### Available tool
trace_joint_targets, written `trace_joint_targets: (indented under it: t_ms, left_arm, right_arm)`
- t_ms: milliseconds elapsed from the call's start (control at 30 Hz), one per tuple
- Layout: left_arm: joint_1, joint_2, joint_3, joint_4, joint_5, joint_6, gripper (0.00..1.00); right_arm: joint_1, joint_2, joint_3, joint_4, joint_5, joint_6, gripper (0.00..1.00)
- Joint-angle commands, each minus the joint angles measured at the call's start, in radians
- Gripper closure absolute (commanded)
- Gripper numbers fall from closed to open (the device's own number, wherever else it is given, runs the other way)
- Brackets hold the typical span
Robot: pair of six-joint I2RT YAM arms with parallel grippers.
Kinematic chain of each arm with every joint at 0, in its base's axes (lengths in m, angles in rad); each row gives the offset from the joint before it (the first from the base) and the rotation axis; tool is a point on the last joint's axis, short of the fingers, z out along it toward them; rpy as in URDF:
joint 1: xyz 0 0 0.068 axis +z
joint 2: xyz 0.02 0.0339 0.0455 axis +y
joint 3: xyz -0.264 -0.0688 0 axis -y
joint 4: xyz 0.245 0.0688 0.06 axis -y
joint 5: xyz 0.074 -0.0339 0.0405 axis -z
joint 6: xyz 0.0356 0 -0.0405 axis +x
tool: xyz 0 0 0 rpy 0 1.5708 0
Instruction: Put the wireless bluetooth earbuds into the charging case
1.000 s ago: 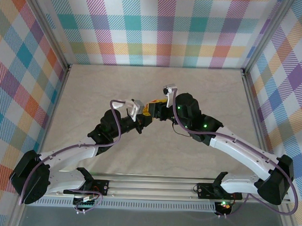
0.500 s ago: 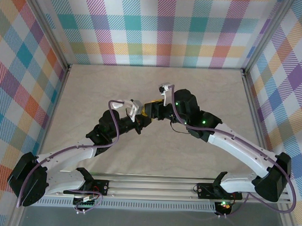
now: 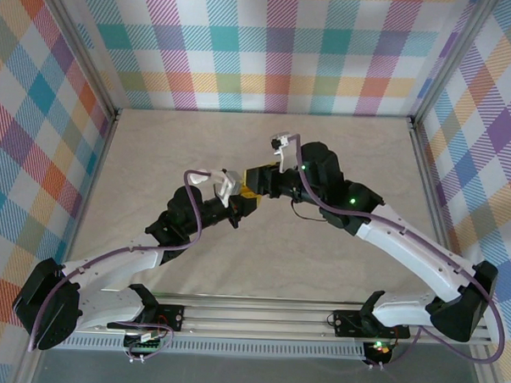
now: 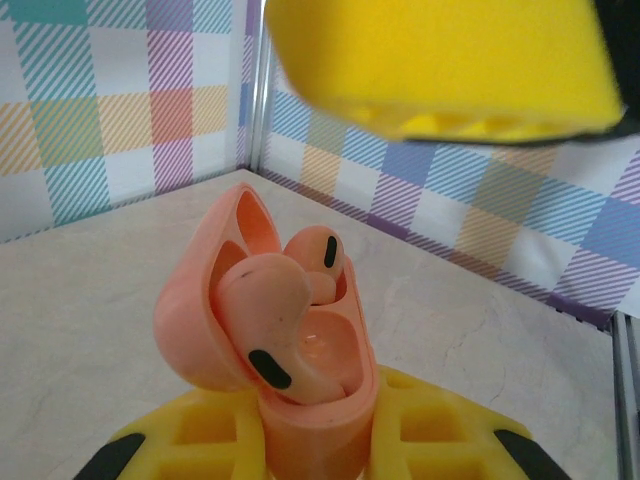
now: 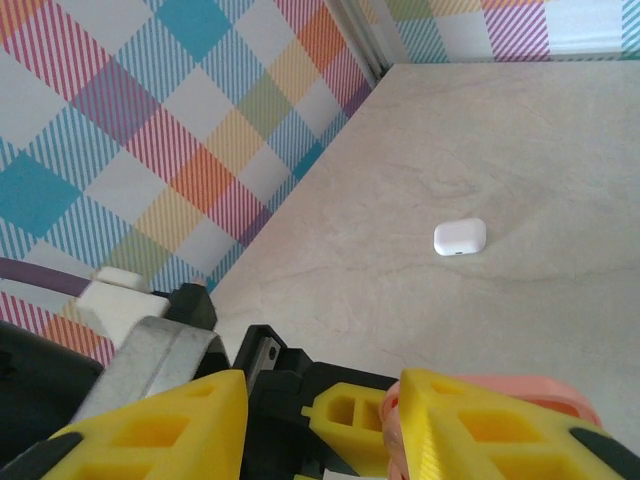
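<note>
Plaid walls (image 4: pixel 100 120), orange case (image 4: pixel 310 440), earbuds (image 4: pixel 270 320) seemingly inside.

Left arm (image 3: pixel 117 257): reaches forward and right from its base, wrist near table centre.
Left gripper (image 3: pixel 245 201): yellow fingers (image 4: pixel 440 440) clamped on the base of the orange charging case (image 4: pixel 300 400).
Right arm (image 3: pixel 406 245): sweeps forward and left, toward the left wrist.
Right gripper (image 3: pixel 260 175): jaws apart, tips just beyond the left gripper's, one finger hanging above them.
</note>
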Motion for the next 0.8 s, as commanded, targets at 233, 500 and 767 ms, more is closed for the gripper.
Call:
trace_joint_targets:
  t_ms: [233,500,767]
  left_arm:
    - [-0.012,-0.037,0.049,-0.134,0.114,0.190,1.00]
    - [-0.012,-0.023,0.085,-0.161,0.150,0.217,1.00]
    - [-0.011,-0.028,0.084,-0.161,0.155,0.203,1.00]
  right_arm:
    - [-0.078,0.012,0.221,-0.325,-0.155,-0.124,0.60]
    - [-0.084,0.046,0.217,-0.413,-0.215,-0.140,0.70]
    - [-0.084,0.077,0.215,-0.452,-0.174,-0.162,0.74]
